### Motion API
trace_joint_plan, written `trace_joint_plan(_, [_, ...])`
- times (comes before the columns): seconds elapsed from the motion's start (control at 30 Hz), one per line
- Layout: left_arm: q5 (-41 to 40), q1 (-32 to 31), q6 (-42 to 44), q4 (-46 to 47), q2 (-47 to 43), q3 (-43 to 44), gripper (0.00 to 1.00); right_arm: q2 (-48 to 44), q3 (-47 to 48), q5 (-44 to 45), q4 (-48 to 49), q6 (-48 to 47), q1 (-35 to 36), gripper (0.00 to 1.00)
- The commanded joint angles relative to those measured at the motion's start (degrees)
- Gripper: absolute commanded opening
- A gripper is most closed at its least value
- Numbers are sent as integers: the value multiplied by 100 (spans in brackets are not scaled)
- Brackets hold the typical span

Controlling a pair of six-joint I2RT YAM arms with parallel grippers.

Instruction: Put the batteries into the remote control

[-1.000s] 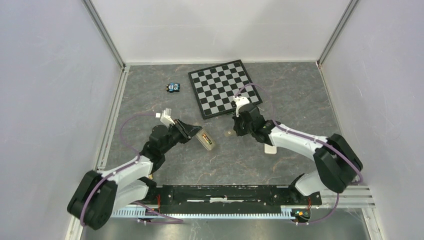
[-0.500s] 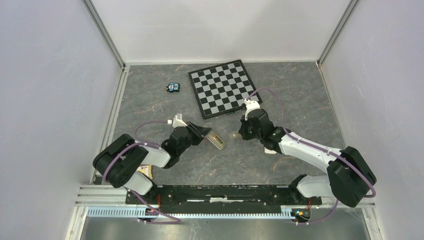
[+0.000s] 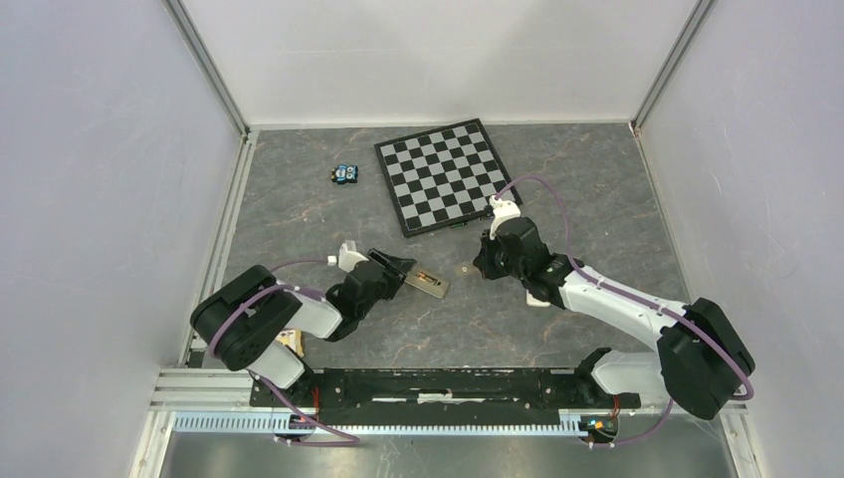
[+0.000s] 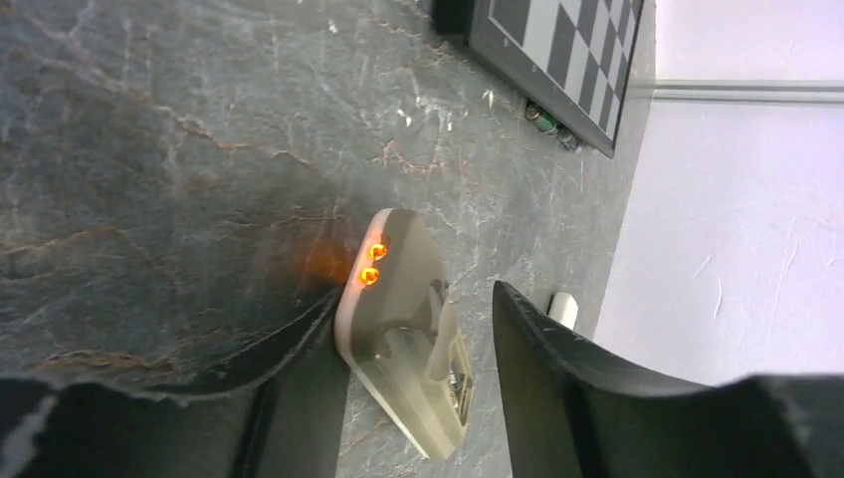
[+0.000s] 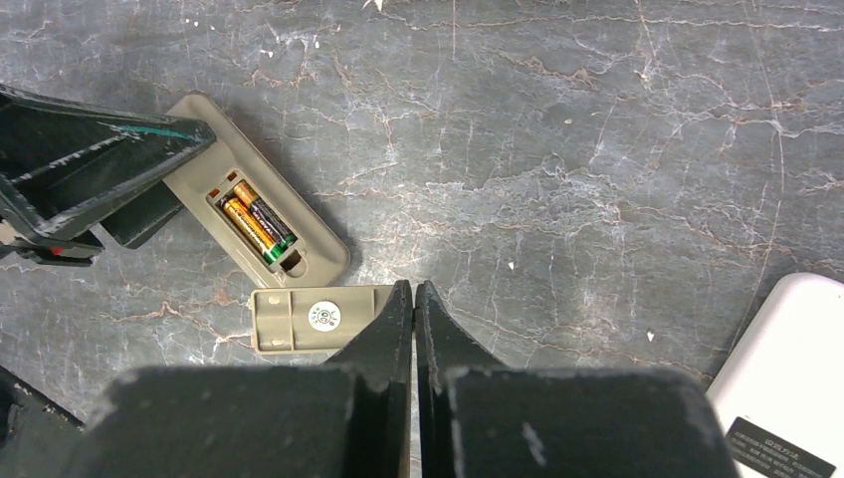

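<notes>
The remote control [image 5: 261, 204] lies back up on the table, and its open compartment holds two batteries [image 5: 254, 221] side by side. My left gripper [image 4: 418, 299] is open around the remote control [image 4: 403, 334]: one finger touches its edge, the other stands apart. From above, the left gripper [image 3: 398, 267] is at the far-left end of the remote control [image 3: 430, 283]. A tan battery cover [image 5: 314, 319] is held next to the remote. My right gripper [image 5: 413, 287] is shut on the cover, its tips at the cover's right end. From above, the right gripper [image 3: 478, 269] is just right of the remote.
A chessboard [image 3: 448, 174] lies at the back centre, a small blue toy [image 3: 345, 173] to its left. A white slab [image 5: 786, 388] lies under the right arm [image 3: 597, 294]. Metal rails run along the left wall [image 3: 224, 229].
My left gripper has opened and let go of the remote, which now lies lower on the table. The left arm moved down and right. The right arm shifted slightly right.
</notes>
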Motion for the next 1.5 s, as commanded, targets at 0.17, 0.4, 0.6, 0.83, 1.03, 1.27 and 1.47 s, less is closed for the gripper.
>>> trace_joint_plan(0.17, [-544,-91,-255,-2532,-1093,360,80,-128,84,-256,200,122,-27,0])
trace_joint_plan(0.4, [-671,-127,-164,-4597,-1700,844,100,-134,289,-443,70,206,-44,0])
trace_joint_plan(0.6, [-581,-214,194,-5099,-2470,706,100,-172,310,-672,277,321,-62,0])
trace_joint_plan(0.83, [-255,-208,940,-5006,-4035,261,100,-50,267,-807,641,460,-62,0])
trace_joint_plan(1.03, [1263,-214,2167,-3657,-4200,744,99,-37,274,-1067,845,462,-62,0])
trace_joint_plan(1.27, [2451,-214,2220,-3042,-3004,1511,84,-16,290,-1534,1115,493,-62,0])
trace_joint_plan(1.47, [2713,-214,2169,-3002,-2208,2064,62,-67,239,-1620,1144,621,-62,0])
